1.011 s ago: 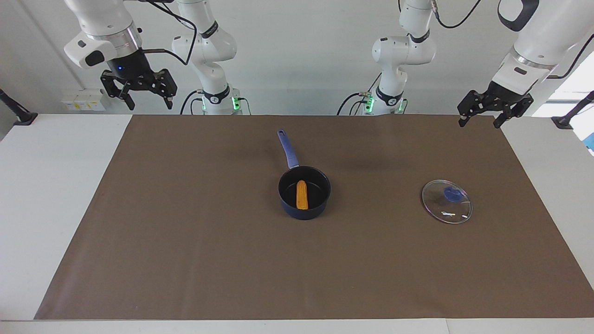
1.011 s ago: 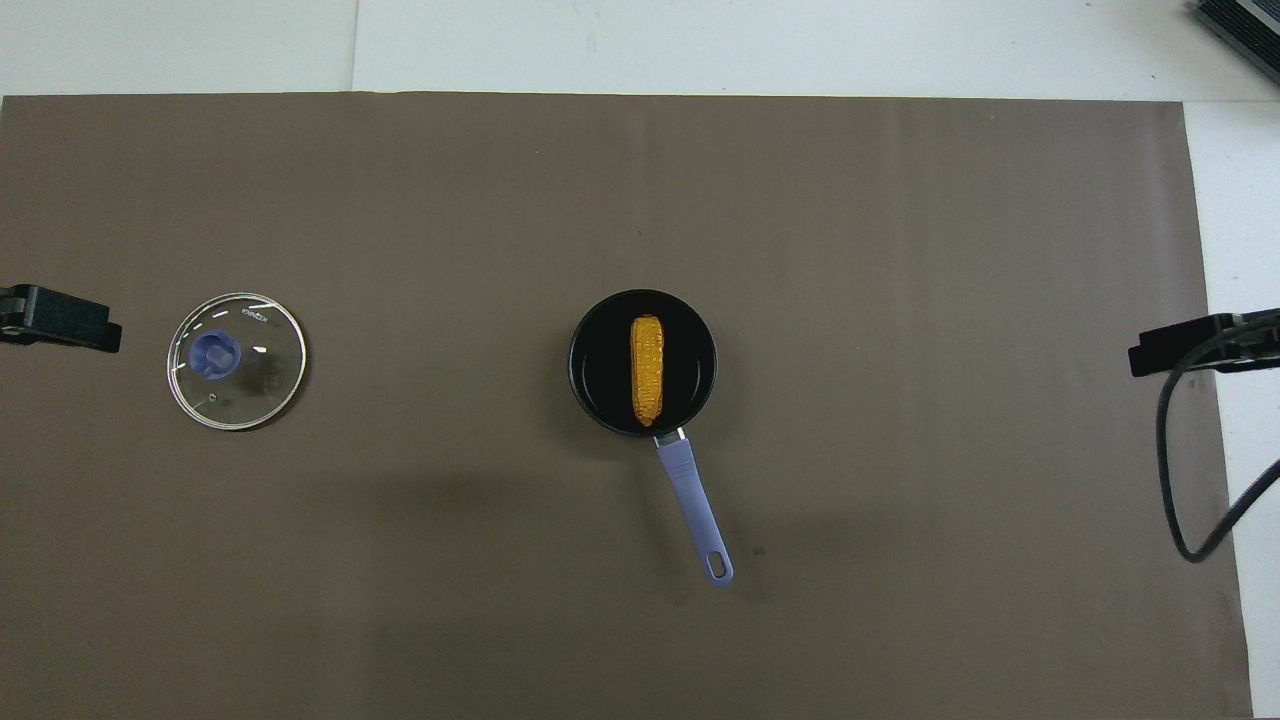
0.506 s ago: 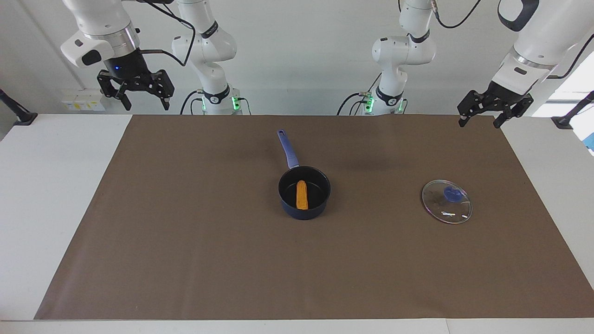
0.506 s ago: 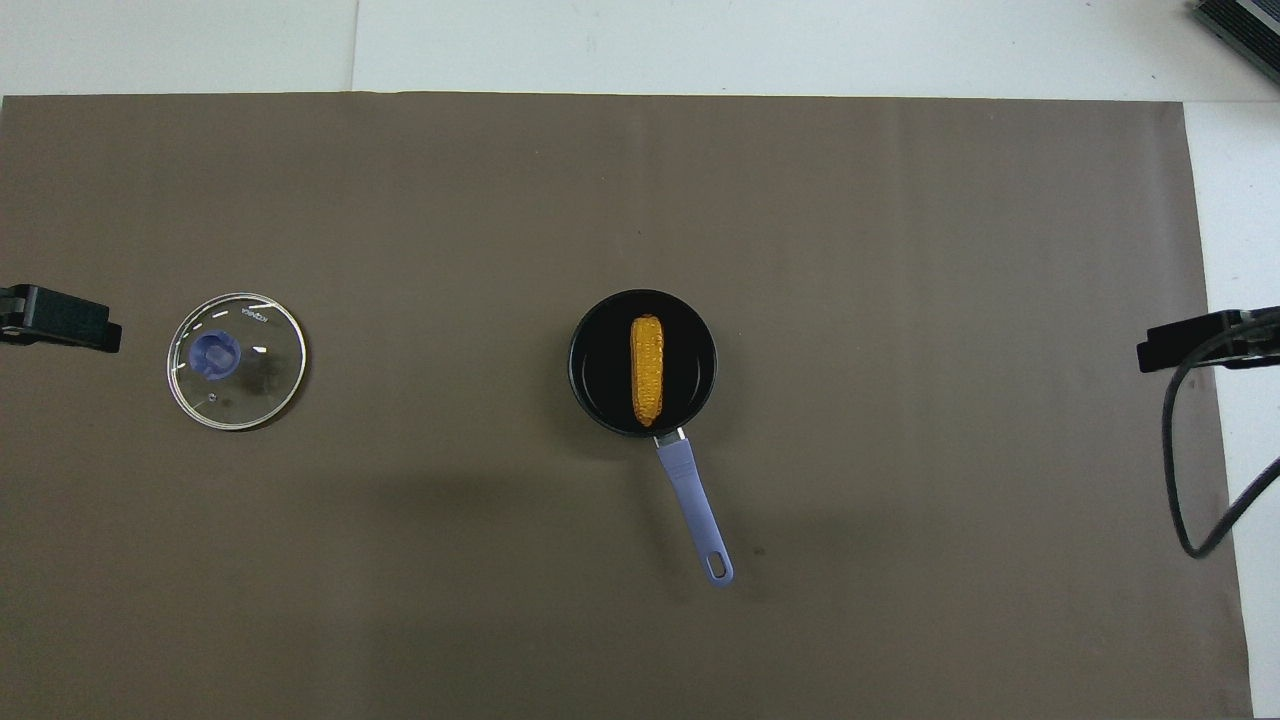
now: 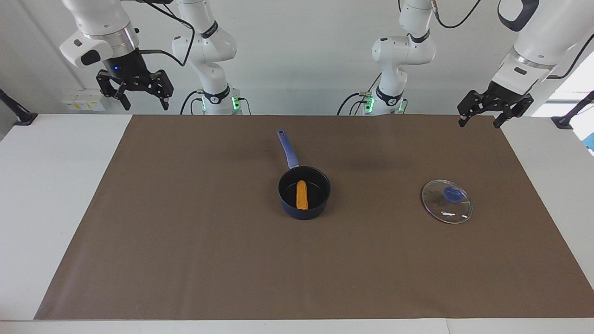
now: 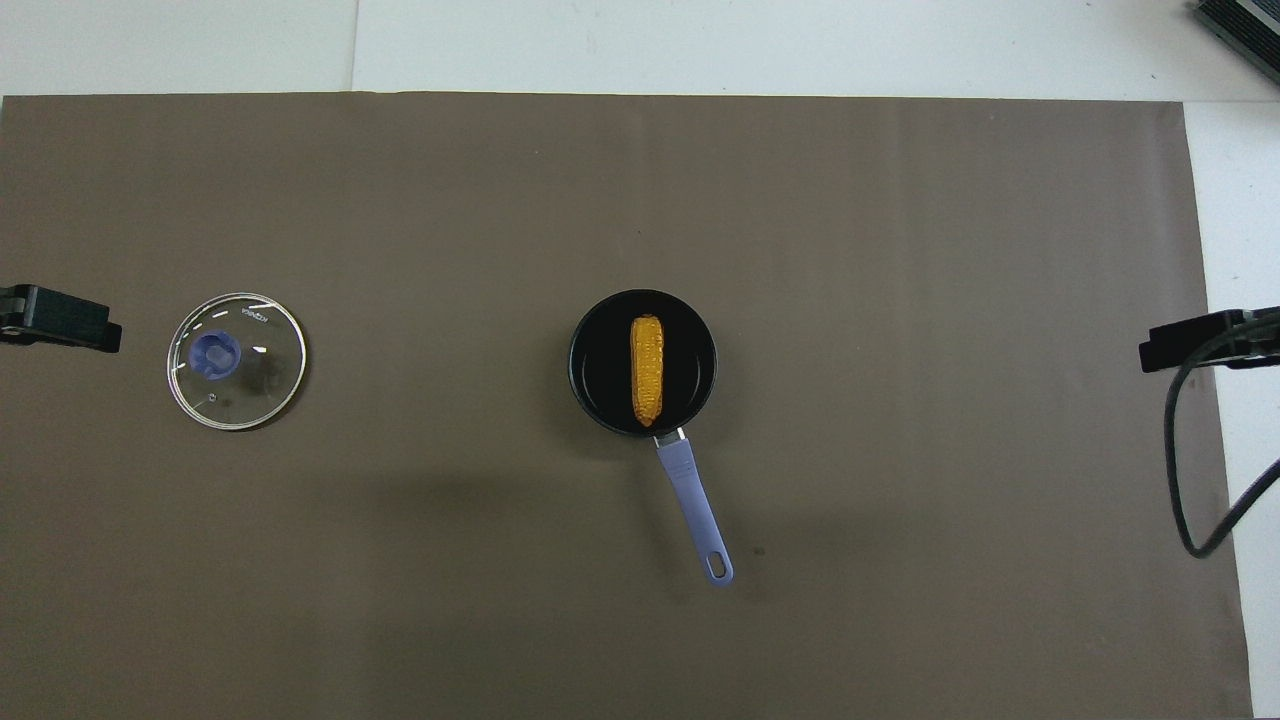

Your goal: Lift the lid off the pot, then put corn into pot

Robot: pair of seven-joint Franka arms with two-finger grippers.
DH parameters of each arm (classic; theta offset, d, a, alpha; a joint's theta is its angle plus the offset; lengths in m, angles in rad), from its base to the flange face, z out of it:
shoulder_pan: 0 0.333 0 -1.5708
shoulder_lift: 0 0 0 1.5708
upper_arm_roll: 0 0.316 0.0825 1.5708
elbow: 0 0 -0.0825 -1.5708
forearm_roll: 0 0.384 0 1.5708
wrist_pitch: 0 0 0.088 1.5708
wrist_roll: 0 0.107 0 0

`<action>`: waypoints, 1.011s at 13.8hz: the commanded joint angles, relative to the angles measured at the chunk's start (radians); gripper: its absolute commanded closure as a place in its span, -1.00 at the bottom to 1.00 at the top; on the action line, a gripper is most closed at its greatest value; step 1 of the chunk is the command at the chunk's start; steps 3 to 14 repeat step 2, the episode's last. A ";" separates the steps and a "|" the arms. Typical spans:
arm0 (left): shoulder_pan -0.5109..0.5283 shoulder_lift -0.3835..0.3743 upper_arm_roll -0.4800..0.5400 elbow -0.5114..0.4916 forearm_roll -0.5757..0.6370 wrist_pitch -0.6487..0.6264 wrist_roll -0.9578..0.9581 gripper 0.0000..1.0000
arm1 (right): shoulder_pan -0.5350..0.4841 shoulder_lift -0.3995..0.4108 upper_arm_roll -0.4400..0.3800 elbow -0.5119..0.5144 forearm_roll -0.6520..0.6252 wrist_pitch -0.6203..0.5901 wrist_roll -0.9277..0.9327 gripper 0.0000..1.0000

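The dark blue pot stands uncovered mid-table, its long handle pointing toward the robots. The yellow corn lies inside it. The glass lid, blue knob up, rests flat on the mat toward the left arm's end. My left gripper hangs open and empty over the middle of that end's mat edge. My right gripper hangs open and empty, raised over the right arm's end. In the overhead view only a dark tip of each shows at the side edges.
A brown mat covers most of the white table. A black cable loops down beside the right gripper at the mat's edge.
My right gripper has barely moved. The left arm, pot, corn and lid have stayed put.
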 commanded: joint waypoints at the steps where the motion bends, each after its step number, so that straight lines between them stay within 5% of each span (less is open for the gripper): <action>1: 0.006 -0.002 -0.004 0.007 0.010 -0.018 0.004 -1.00 | -0.005 -0.010 0.003 -0.009 -0.004 0.019 -0.001 -1.00; 14: 0.006 -0.002 -0.004 0.007 0.012 -0.018 0.004 -1.00 | -0.005 -0.010 0.003 -0.010 -0.004 0.019 -0.001 -1.00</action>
